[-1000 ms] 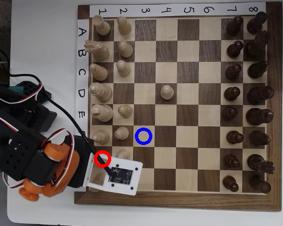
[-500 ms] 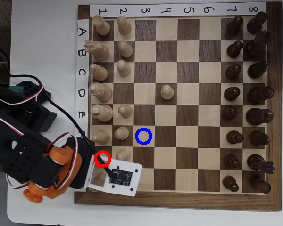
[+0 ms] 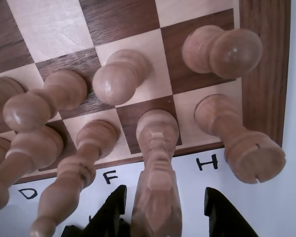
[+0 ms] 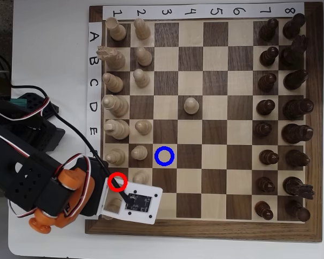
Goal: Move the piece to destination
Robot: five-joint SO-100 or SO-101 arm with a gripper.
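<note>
The pale knight [image 3: 157, 197] stood upright between the parted fingers [image 3: 111, 212]; the blue-ringed light square [image 4: 164, 156] lay apart.

Dark pieces [image 4: 283, 113] along columns 7 and 8, lone pale pawn [image 4: 190, 105] on D4.

Even, bright indoor light fell from above on the chessboard [image 4: 205, 116] in the overhead view, which was sharp across the frame, with only short, soft shadows beside the pieces and no harsh glare. The wrist view was softer: the nearest knight [image 3: 157, 197] and the dark gripper [image 3: 165, 212] at the bottom edge were blurred, pieces splayed outward from wide-angle distortion, and pale highlights sat on rounded tops.
</note>
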